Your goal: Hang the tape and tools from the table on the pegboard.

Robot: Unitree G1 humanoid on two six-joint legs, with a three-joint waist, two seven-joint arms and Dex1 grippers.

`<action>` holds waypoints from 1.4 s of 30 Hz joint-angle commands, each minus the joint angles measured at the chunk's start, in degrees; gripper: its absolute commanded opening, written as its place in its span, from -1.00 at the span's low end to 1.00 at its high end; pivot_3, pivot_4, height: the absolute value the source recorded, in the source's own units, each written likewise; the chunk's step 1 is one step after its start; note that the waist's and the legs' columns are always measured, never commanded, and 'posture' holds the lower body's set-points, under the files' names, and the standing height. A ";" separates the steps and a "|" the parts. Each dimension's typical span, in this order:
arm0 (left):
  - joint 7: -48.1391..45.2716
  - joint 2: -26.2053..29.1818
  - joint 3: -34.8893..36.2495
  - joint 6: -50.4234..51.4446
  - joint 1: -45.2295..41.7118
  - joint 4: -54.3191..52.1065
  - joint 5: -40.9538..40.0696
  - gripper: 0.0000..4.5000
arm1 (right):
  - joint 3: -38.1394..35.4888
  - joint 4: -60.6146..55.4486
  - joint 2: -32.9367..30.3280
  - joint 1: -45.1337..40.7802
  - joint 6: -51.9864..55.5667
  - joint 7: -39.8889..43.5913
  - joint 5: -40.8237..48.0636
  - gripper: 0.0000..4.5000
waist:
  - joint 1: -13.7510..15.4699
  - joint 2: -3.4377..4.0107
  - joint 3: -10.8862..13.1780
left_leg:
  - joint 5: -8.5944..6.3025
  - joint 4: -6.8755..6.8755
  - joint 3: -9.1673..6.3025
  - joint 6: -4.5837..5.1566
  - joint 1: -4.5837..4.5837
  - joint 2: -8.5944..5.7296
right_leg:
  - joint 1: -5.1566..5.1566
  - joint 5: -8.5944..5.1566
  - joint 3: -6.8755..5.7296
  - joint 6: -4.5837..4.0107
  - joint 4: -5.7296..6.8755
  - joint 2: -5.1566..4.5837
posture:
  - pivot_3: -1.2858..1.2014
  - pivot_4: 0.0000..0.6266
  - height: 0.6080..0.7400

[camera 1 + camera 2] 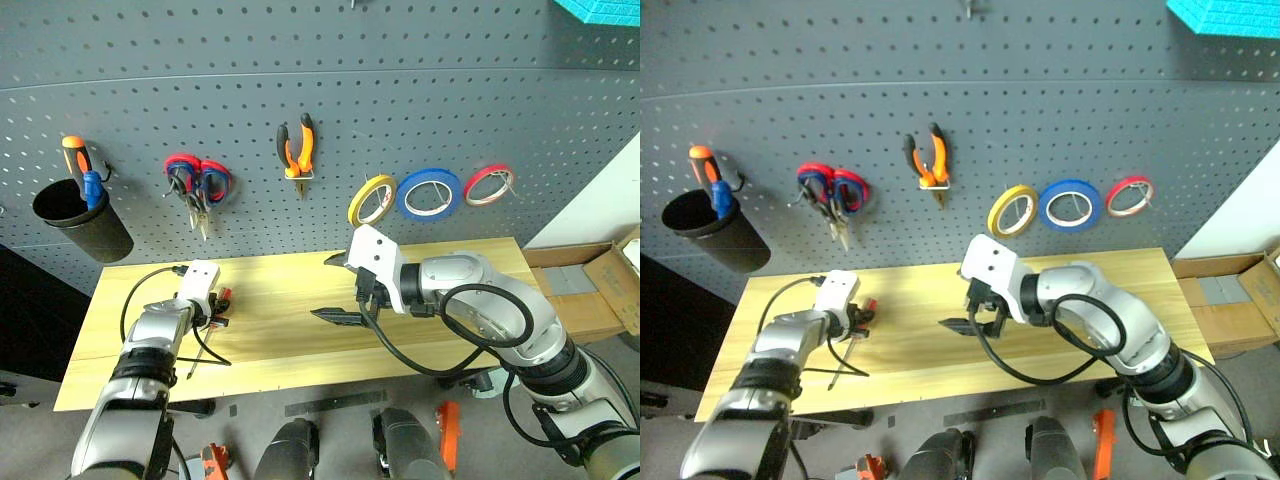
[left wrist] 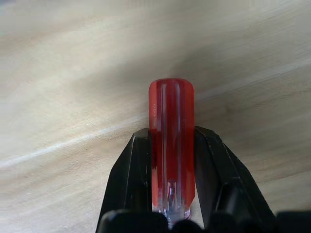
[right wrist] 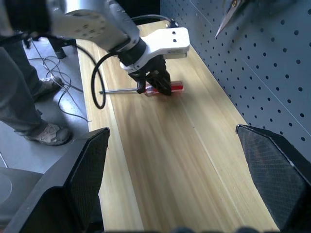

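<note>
Your left gripper [image 2: 171, 160] has its fingers [image 2: 132, 179] closed on the red-handled screwdriver [image 2: 171, 141], one black finger pressed to each side of the handle, and the screwdriver is held a little above the table [image 1: 300, 330] near its left end, shaft reaching toward the front edge. Your right gripper [image 1: 338, 288] hovers over the middle of the table with fingers spread wide and nothing between them, bare wood all around it. Up on the pegboard [image 1: 400, 90] the pliers [image 1: 296, 148] and yellowish tape [image 1: 370, 199] already hang.
</note>
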 commanded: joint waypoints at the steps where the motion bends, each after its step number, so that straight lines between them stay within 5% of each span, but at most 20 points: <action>1: 6.75 -1.48 7.43 -2.41 7.92 -17.55 -1.33 -0.63 | -3.50 -1.44 1.17 -1.35 -3.12 0.72 1.05 1.00 | 0.10 0.00 0.00 | 0.00 0.00 -0.01 -0.01 -0.01 0.02 | -0.01 0.00 -0.03 0.00 -0.04 0.01 | -0.10 -0.30 1.00; 12: 19.47 -11.63 16.30 -9.01 26.29 -54.04 1.18 -0.63 | -7.53 2.82 -0.34 -1.59 -18.74 12.42 2.37 1.00 | 2.17 -0.05 -0.05 | 0.00 -0.01 -0.08 -0.01 0.03 0.01 | 0.03 0.01 -0.17 0.02 -0.27 0.03 | -0.02 -0.49 1.00; 17: 22.63 -9.94 18.48 -7.99 20.90 -62.59 3.06 -0.63 | -8.96 6.13 -0.29 -3.98 -19.87 16.98 4.57 1.00 | 3.52 -0.11 -0.16 | 0.00 0.02 -0.05 -0.02 0.05 0.00 | 0.06 0.02 -0.17 0.02 -0.24 0.04 | 0.02 -0.56 1.00; 32: 18.13 5.32 23.01 -2.98 -13.26 -51.01 -3.30 -0.63 | -9.62 8.32 -1.00 -5.53 -16.43 17.19 5.52 1.00 | 4.76 -0.38 -0.68 | 0.03 0.08 -0.06 -0.08 0.03 -0.01 | 0.07 0.10 -0.24 0.04 -0.21 0.06 | 0.02 -0.62 1.00; 42: 15.60 7.93 23.08 -14.06 -16.99 -33.27 -3.58 -0.63 | -9.98 7.20 -1.32 -4.81 -15.74 15.63 5.67 1.00 | 3.99 -0.44 -0.73 | 0.04 0.16 -0.09 -0.08 0.02 -0.02 | 0.01 0.11 -0.28 0.06 -0.22 0.05 | -0.01 -0.62 1.00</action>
